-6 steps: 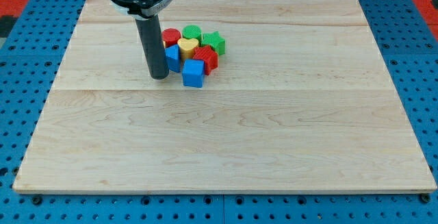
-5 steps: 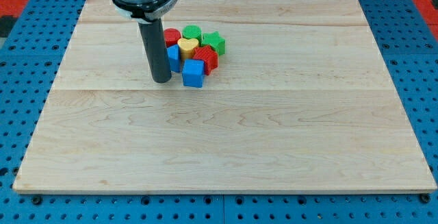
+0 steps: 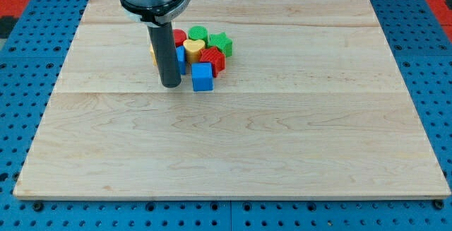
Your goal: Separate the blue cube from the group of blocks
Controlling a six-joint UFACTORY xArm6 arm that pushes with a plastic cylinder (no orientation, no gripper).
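my tip (image 3: 170,85) sits on the board (image 3: 282,160), just left of the blue cube (image 3: 202,77) and close to it; i can't tell if it touches. i have no fingers to open or close, only this rod, so nothing is gripped. the blue cube lies at the bottom edge of the group, against the red block (image 3: 214,59). above it are the yellow heart (image 3: 192,48), a green block (image 3: 198,34) and the green star (image 3: 222,44). another blue block (image 3: 181,58) and a red one (image 3: 179,36) are half hidden behind my rod, with a sliver of yellow (image 3: 153,53) at its left.

to do this well, i judge i should get in between the cube and the red block, then push toward the view's bottom, keeping the push through the cube's middle so it doesn't spin off or drag neighbours along.
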